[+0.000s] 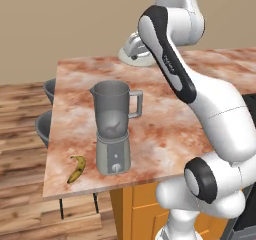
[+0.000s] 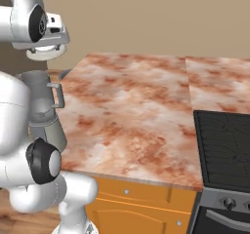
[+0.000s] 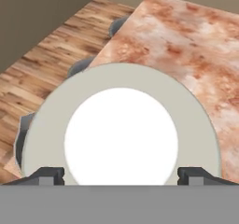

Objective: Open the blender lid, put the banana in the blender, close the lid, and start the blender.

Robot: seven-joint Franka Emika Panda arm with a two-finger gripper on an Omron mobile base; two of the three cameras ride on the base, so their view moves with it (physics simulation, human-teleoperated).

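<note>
The blender (image 1: 114,129) stands near the counter's front left corner, its translucent jar open at the top; it also shows behind my arm (image 2: 45,112). The banana (image 1: 76,169) lies on the counter to the blender's left, by the front edge. My gripper (image 3: 120,174) is shut on the blender lid (image 3: 121,125), a whitish-grey disc with a lighter raised centre, one fingertip (image 3: 49,175) on each side of that centre. The lid (image 1: 135,58) hangs under my hand above the counter's far side, beyond the blender, and above the jar (image 2: 44,52) in the right base view.
A marbled reddish counter (image 1: 165,129) runs to the right up to a dark stove top (image 2: 224,150). Two grey stools (image 1: 44,126) stand off the counter's left edge over a wooden floor. Orange cabinet fronts (image 2: 136,208) sit below the counter.
</note>
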